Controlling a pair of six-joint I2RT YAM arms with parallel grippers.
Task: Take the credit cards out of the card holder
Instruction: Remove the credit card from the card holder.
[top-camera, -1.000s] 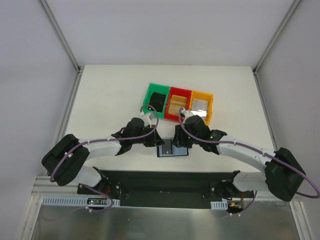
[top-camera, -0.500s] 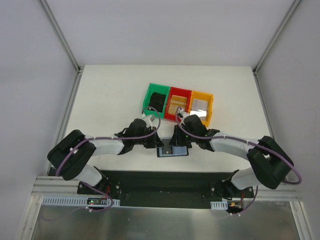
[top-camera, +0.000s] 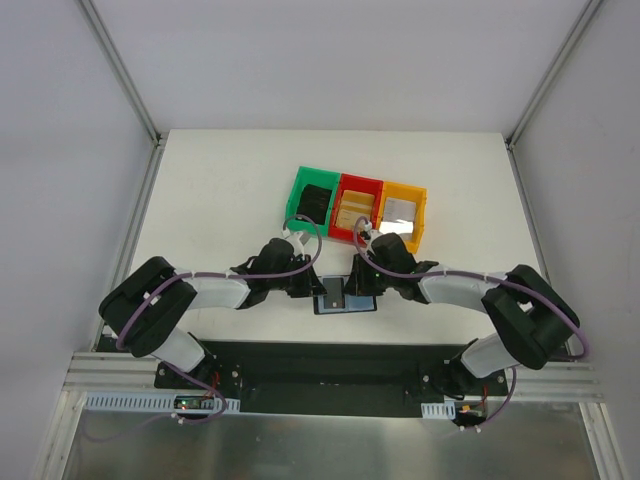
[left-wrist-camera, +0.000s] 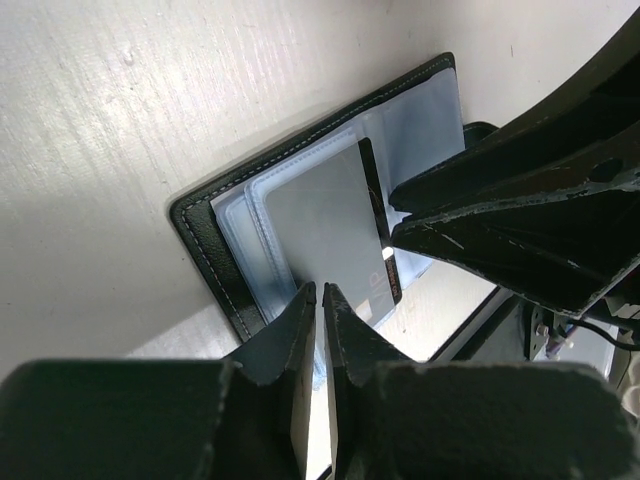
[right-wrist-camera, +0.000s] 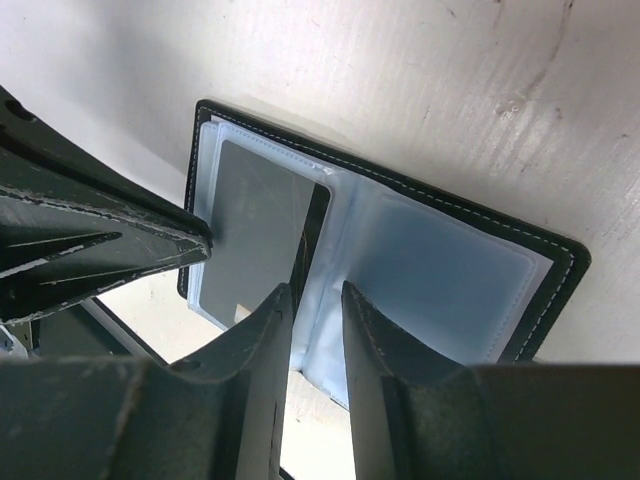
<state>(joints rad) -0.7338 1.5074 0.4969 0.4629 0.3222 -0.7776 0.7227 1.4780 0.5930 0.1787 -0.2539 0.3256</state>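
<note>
Spanning the scene, the white worktop (top-camera: 220, 200) carries a row of three bins (top-camera: 358, 181), green, red and yellow, toward its far side. Well nearer, at the front edge, the holder (top-camera: 364, 304) lies flat and open with its clear sleeves (right-wrist-camera: 430, 270) facing up, and both hands meet over it. The right hand (right-wrist-camera: 315, 290) is narrowly open, its fingers straddling the sleeve fold just beside a dark card (left-wrist-camera: 320, 210) tucked into the left-hand pocket. The left hand (left-wrist-camera: 320, 295) has its fingers drawn almost together, only a sliver between them, with the tips at the card's near edge. Whether they actually nip the card or only the plastic cannot be told. This looks like the opening step, working the first card free of its sleeve, with no card yet seen out. The next move likely calls for a pinch on the card alone. It would then slide out along the pocket mouth while the other hand pins the holder so it does not drag or fold shut.
</note>
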